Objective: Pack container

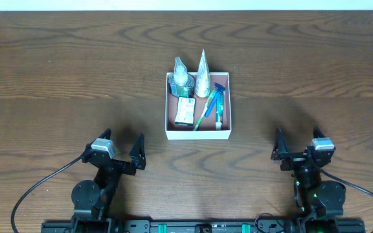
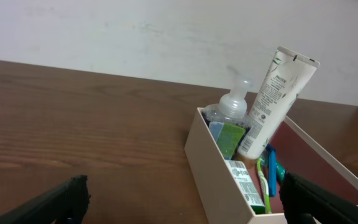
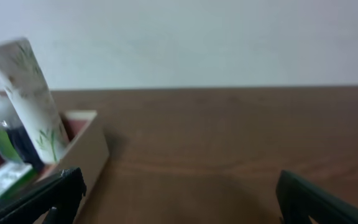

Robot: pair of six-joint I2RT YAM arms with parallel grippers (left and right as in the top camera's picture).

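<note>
**Container loaded; both arms clear and empty-handed**

I found the container (image 1: 197, 135) at mid-tabletop (image 1: 57, 65), well apart from both arms. Inside it lay a green-and-white packet (image 1: 185, 111), a green toothbrush (image 1: 204, 115) and a blue-handled razor (image 1: 219, 97). A clear pump bottle (image 1: 180, 77) and a white tube (image 1: 203, 76) stood against the far wall. I saw nothing loose outside it, so I judged packing to be at or near its end.

The left fingers (image 1: 138, 152) and right fingers (image 1: 278, 149) were spread wide and held nothing.

Risk: the tube leaned, rising well above the rim. A low pass or a nudge to the wall could tip it out. The bottle beside it crowded any approach from above at that end.
</note>
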